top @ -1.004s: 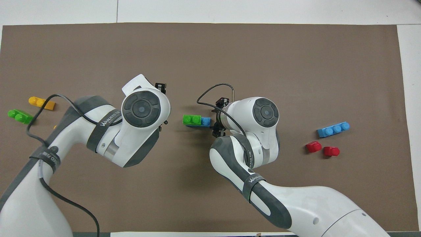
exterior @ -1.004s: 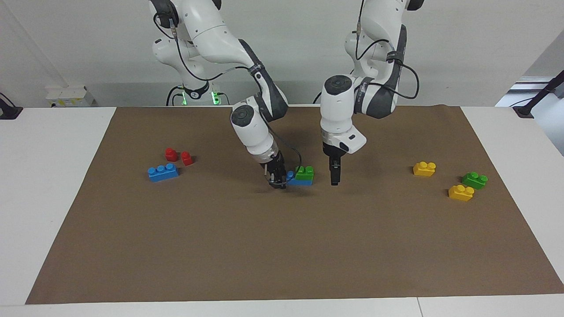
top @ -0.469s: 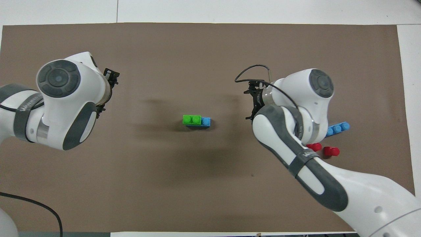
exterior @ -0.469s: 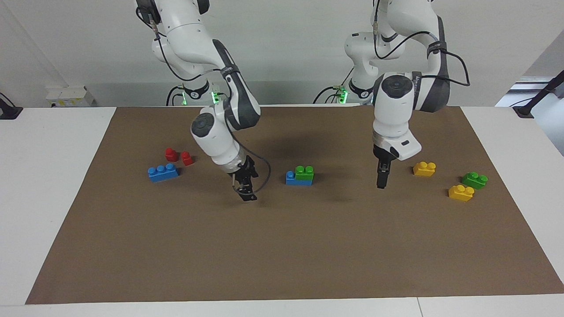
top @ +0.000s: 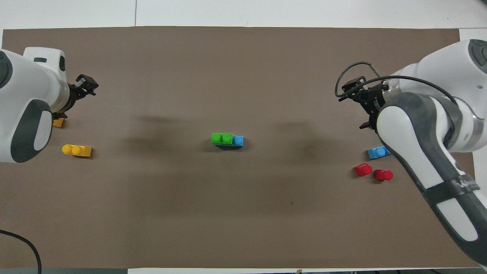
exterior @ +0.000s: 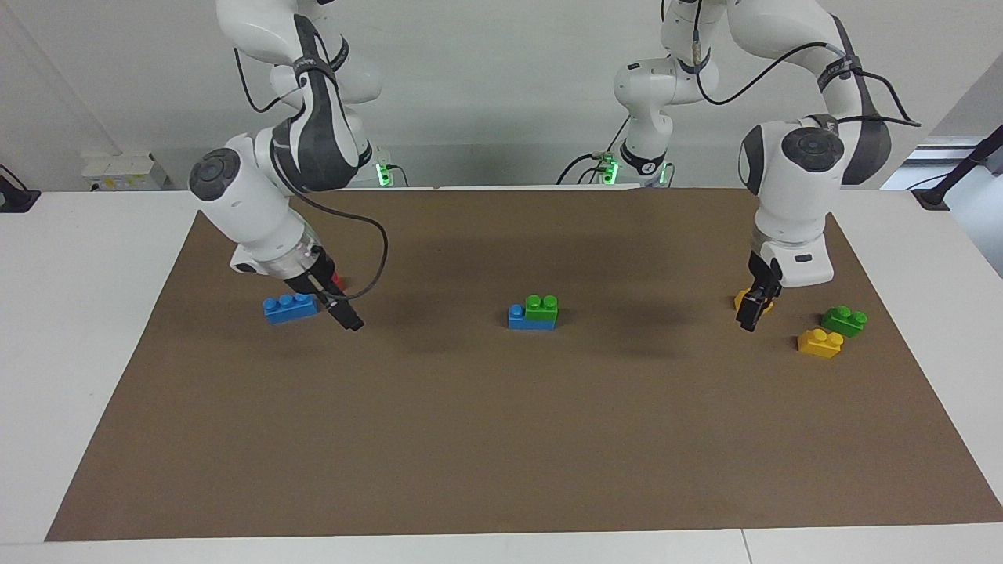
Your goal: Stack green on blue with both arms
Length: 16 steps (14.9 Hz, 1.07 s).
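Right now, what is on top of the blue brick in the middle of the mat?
A green two-stud brick sits on the blue brick, covering two studs; one blue stud shows.

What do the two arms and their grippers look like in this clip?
Both arms are glossy white, rounded segments with dark grey joint panels and round grey end caps. Loose black cables run along each. The left gripper and right gripper are small, black and two-fingered. A grey band carries white lettering.
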Available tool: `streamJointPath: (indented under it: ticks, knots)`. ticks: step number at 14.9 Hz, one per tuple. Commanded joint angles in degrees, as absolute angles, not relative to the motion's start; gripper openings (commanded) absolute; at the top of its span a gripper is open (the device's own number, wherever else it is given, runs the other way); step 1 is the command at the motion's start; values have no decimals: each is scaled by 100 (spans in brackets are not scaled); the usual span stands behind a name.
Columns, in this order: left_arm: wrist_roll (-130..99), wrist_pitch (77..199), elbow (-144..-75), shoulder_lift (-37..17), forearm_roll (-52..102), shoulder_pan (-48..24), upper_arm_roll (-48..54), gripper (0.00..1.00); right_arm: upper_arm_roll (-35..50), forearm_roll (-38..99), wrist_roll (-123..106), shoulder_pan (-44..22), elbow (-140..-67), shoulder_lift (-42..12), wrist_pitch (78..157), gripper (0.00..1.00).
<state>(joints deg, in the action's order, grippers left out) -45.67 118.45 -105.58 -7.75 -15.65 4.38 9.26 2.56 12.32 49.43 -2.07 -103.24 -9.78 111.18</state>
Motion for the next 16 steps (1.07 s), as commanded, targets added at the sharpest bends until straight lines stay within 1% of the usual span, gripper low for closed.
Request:
streamJointPath:
  ticks: [1,3,6,10,13,16]
  knots:
    - [-3107,11147,-10057,-773,-1285,615,967,100,334,1072,3985,122,-9924,-862,10531,100]
    - [-2368,10611,-9687,-800,-1099,668,958,100,325,872,3238,219,-9704,-748,10110,100]
    - [-1637,9733,-9265,-765,-827,765,958,100,334,283,1816,194,-9405,-607,9485,100]
    - [-1371,8335,-8632,-712,-817,677,1037,100,325,-18,644,228,-9334,-352,9230,100]
    - [-760,8086,-8631,-405,-783,659,1055,100,325,-44,352,229,-9299,-36,8834,100]
    - [-246,8060,-8640,-369,-730,694,1046,100,316,-105,282,333,-9290,79,8684,100]
